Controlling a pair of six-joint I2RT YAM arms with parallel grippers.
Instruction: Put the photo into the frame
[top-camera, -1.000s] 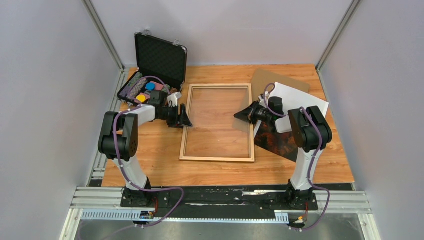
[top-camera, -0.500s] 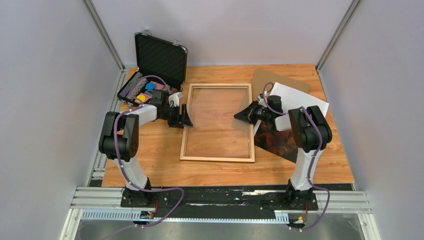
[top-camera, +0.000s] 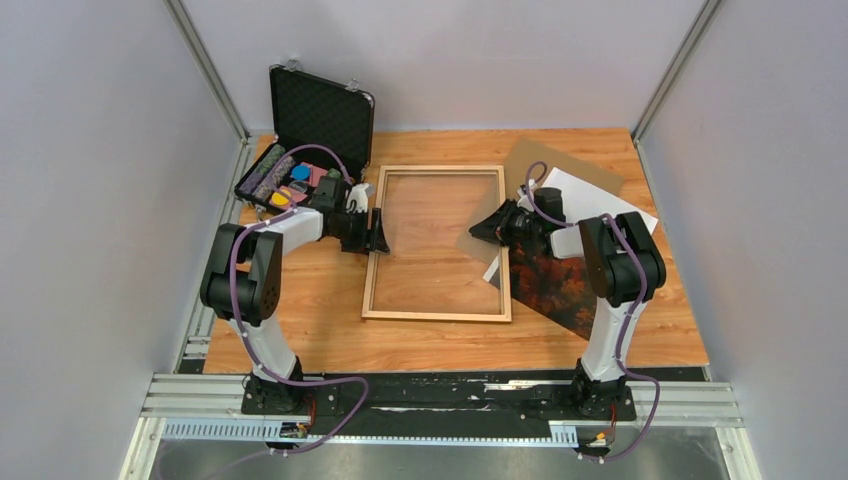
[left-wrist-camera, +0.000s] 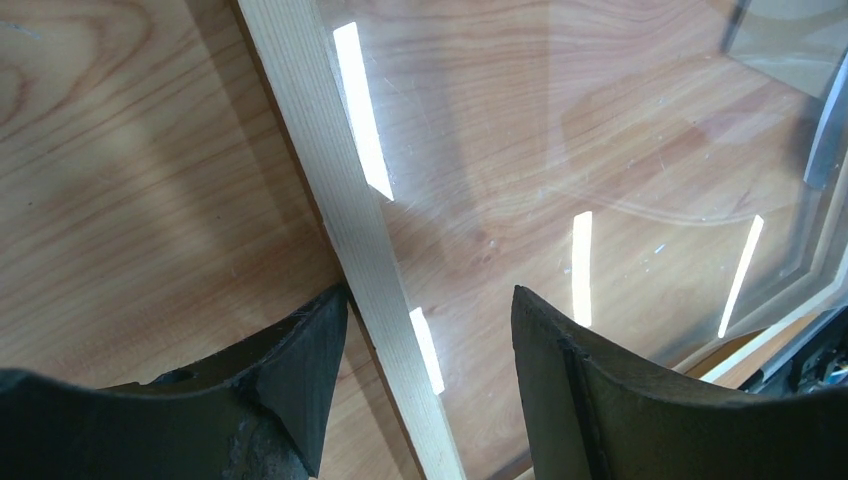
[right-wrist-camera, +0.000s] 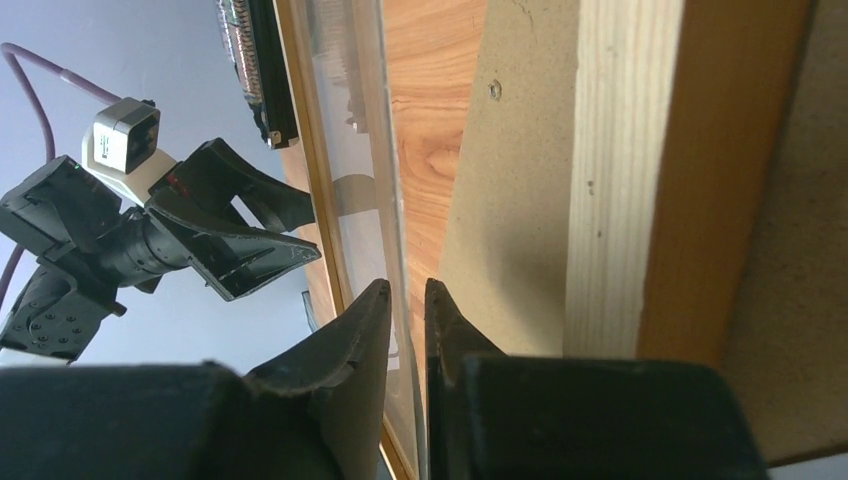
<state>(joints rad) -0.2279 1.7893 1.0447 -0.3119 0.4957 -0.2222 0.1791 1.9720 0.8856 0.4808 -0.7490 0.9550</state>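
Note:
The light wooden frame (top-camera: 437, 316) lies flat mid-table with a clear tinted sheet (top-camera: 430, 235) in it. My left gripper (top-camera: 376, 232) is open, its jaws astride the frame's left rail (left-wrist-camera: 350, 200), one finger (left-wrist-camera: 300, 380) outside and the other over the sheet. My right gripper (top-camera: 481, 231) is just opening at the sheet's right edge (right-wrist-camera: 392, 230), which is tilted up inside the frame's right rail (right-wrist-camera: 625, 170). The photo (top-camera: 552, 285) lies face up at the right under my right arm, partly hidden by it.
A brown backing board (top-camera: 545, 155) lies at the back right under the photo. An open black foam-lined case (top-camera: 320, 115) with small coloured items stands at the back left, close behind my left arm. Grey walls close in both sides.
The sheet's right edge is still tilted up inside the frame's right rail. My left gripper and the frame have barely moved.

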